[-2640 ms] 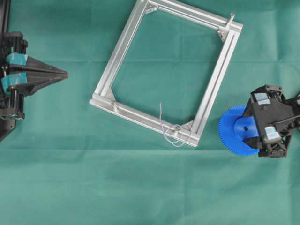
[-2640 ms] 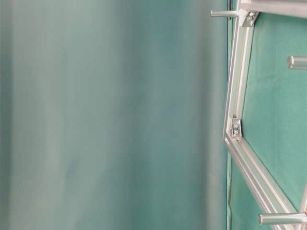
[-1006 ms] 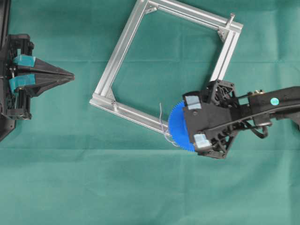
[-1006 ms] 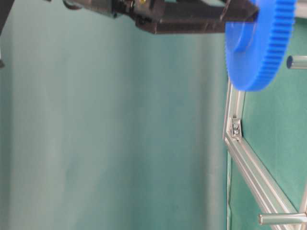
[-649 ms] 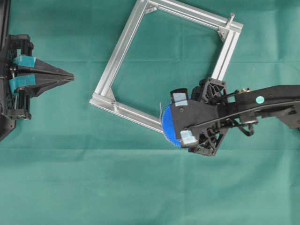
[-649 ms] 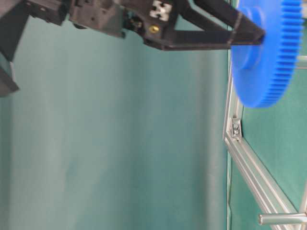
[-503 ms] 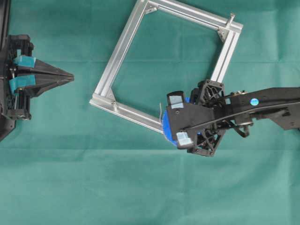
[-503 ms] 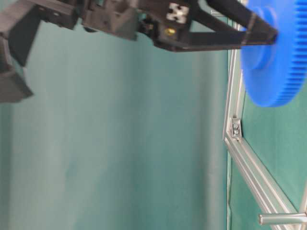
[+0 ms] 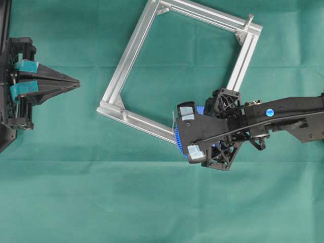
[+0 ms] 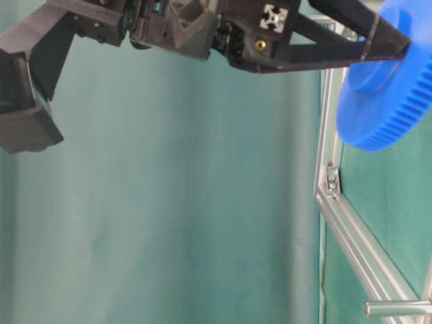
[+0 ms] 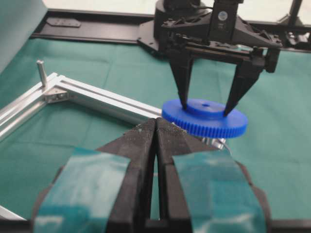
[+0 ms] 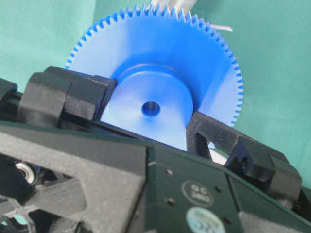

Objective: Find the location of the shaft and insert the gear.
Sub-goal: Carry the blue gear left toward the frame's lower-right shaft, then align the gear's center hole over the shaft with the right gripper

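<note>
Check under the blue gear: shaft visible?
No. The gear, held by the right gripper, hangs over the aluminium frame corner. Only a bit of pale wire peeks out; the shaft itself is covered.

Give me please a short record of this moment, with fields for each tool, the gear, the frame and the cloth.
right tool: shut on the raised hub of the gear
left tool: shut, holds nothing, far left of the frame
gear: blue, tilted, held above the frame's near corner
shaft: hidden under the gear in every view
frame: aluminium square, flat on the cloth
cloth: green, covers the table
</note>
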Motion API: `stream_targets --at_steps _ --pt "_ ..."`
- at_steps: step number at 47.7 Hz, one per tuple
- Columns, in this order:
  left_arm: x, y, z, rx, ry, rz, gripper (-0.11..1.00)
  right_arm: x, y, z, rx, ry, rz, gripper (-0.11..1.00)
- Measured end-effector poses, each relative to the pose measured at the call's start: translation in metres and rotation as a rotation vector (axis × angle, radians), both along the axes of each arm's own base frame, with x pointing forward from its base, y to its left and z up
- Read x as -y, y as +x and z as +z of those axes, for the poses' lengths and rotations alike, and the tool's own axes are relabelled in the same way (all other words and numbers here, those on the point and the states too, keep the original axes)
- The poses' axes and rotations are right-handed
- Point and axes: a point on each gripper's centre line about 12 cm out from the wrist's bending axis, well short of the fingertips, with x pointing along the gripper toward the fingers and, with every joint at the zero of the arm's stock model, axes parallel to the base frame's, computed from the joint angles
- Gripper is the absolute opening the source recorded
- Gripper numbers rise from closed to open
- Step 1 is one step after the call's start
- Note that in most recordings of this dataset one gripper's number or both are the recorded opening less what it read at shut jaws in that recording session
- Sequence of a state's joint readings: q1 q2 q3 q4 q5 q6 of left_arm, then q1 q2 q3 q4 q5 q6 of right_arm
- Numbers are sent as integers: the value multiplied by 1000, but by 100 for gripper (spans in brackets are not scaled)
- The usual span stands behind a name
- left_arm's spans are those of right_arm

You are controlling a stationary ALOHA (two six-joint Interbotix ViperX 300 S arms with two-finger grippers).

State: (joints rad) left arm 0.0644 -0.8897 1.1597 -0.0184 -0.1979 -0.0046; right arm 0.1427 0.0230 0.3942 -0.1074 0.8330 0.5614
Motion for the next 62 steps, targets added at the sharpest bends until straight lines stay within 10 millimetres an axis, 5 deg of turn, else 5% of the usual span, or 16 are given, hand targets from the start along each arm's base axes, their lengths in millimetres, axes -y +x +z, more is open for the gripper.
stream_targets --at_steps 36,62 --pt "0 0 1 1 8 -1 0 -31 22 6 48 14 75 68" --pt "0 0 1 1 6 -2 0 -4 31 8 77 -99 95 68"
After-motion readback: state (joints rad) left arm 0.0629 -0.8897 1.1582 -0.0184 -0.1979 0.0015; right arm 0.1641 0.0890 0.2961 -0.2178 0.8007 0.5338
